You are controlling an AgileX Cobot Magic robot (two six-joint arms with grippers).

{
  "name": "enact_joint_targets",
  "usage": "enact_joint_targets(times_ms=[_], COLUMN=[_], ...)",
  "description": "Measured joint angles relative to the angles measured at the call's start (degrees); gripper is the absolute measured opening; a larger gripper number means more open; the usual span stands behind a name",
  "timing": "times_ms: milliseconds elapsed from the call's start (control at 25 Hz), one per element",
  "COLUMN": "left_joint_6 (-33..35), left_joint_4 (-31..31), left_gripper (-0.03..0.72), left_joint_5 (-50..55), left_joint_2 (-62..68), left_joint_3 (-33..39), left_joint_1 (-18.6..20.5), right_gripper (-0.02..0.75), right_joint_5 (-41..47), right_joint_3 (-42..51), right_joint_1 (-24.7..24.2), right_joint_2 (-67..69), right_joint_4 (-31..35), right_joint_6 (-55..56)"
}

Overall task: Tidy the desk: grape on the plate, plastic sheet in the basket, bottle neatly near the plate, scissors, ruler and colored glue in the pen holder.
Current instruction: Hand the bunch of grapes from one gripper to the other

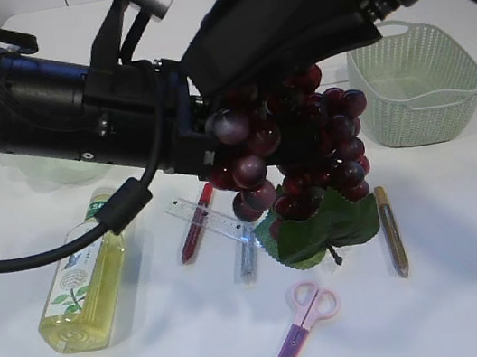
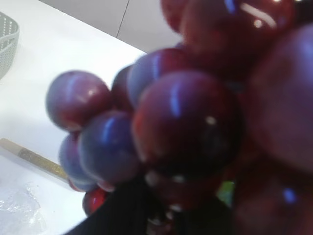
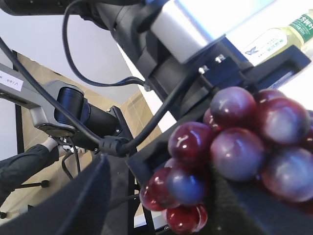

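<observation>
Two arms meet at the grape (image 1: 294,155), which hangs in the air over the middle of the counter (image 1: 476,285), clear of its surface.

- Left gripper (image 1: 205,143): comes in level from the left and is clenched into the bunch's left side; it looks to be carrying the weight.
- Right gripper (image 1: 281,75): sits on top of the bunch from the far right. Berries fill its wrist view, but it is opening to let go.
- Judgement: this is a handover. Only one gripper should release, and only once the other is firm on the stem, not on loose berries. Keep the leaf clear of the items below when travelling.
- Plate: not clearly seen. A pale greenish shape behind the left arm might be it.

Counter: white, smooth and bright.
- Bottle (image 1: 83,287) lies on its side, near left.
- Ruler (image 1: 213,219), a red glue (image 1: 196,227) and a silver glue (image 1: 248,255) lie under the bunch.
- Gold glue (image 1: 392,231) is to the right.
- Scissors (image 1: 300,324) are nearest.
- Basket (image 1: 424,111) is far right.
- Plastic sheet (image 2: 19,213) lies crumpled, visible only in the left wrist view.

Room: white panelled wall at the far side. The right wrist view shows tan flooring and a metal stand beyond the counter.
</observation>
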Motion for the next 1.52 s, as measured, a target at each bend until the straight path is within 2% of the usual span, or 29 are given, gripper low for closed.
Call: enact_joint_targets(times_ms=[200,520,760,1160,1520], left_joint_6=[0.0,-0.41,-1.03,-1.86,-2.76], left_joint_4=[0.26,0.55,0.36,1.35,2.06], left_gripper=[0.078,0.078,0.077,0.077,0.076], left_joint_5=[0.0,0.3,1.1,1.52,2.95], left_joint_2=[0.0,-0.74,-1.19,-1.42,-2.14], left_joint_3=[0.0,0.0,0.0,0.0,0.0], left_joint_1=[0.0,1.36,1.99,3.21,5.23], right_gripper=[0.542,0.552,0.599,0.602,0.601], right_joint_5=[0.0,-1.98,-2.72,-3.0,-2.85], right_joint_3=[0.0,0.0,0.0,-2.65,-3.05], right_joint_1=[0.0,0.13,0.26,0.28,0.28], right_joint_2=[0.0,0.0,0.0,0.0,0.0], right_joint_4=[0.08,-4.21,-6.48,-7.78,-12.84], right_joint_6=[0.0,2.15,4.45,4.73,8.2])
